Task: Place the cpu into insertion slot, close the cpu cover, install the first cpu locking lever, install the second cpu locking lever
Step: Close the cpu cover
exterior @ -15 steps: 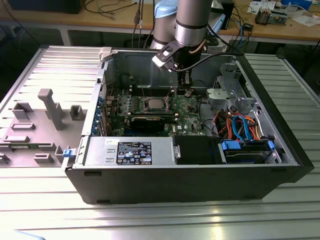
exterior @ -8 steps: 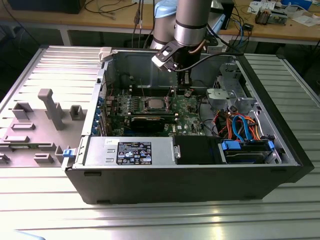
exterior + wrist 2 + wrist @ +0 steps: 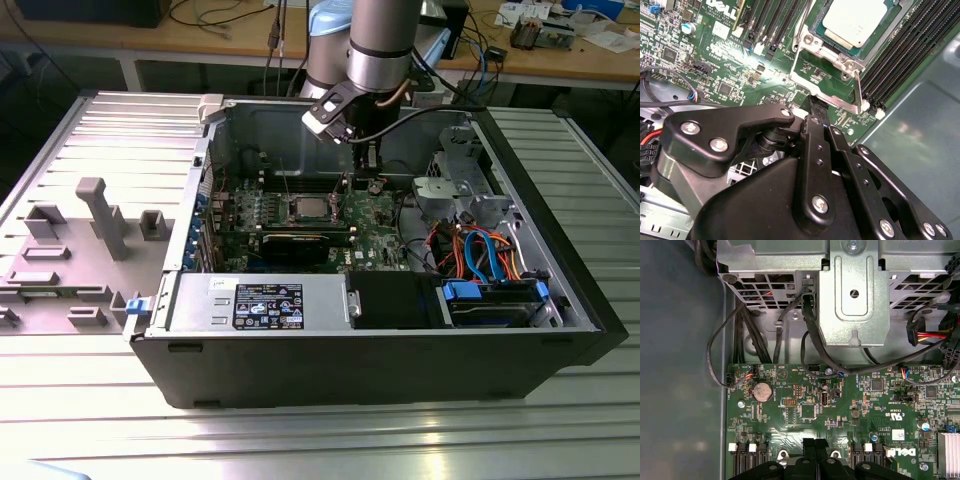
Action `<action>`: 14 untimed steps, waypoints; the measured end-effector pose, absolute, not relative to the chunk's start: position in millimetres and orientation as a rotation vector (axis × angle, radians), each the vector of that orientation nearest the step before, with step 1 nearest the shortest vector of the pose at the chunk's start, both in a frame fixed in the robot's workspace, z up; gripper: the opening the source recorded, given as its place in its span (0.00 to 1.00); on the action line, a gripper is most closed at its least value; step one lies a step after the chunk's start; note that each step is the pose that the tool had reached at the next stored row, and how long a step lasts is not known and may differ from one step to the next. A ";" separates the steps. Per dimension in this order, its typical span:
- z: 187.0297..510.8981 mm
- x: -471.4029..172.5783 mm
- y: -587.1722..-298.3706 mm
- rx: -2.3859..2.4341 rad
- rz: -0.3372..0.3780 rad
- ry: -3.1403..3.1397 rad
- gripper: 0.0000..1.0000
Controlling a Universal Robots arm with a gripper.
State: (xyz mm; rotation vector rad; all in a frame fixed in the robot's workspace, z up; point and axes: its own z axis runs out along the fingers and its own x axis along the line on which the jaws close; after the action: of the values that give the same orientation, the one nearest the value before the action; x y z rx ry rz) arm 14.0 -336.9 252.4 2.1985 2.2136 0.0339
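Ribbed metal table, cpu in insertion slot, end effector narrow, just beside

The robot arm is showing a round, shiny silver-grey tube with a pale blue cap beside it, and a thin black cable is hanging in a loop from its wrist. A small white and black box is sitting on the wrist. The gripper is looking all black, with flat bars and rounded plates, and round silver screws are shining on them.
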 end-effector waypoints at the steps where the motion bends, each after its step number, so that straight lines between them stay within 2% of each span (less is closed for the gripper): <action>1: 252.4 13.8 -336.9 2.198 0.034 2.214 0.11; 14: 252.4 10.3 -336.9 2.198 0.034 2.214 0.11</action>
State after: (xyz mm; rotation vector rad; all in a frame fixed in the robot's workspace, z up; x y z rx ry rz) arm 10.3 -336.9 252.4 2.1984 2.2136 0.0338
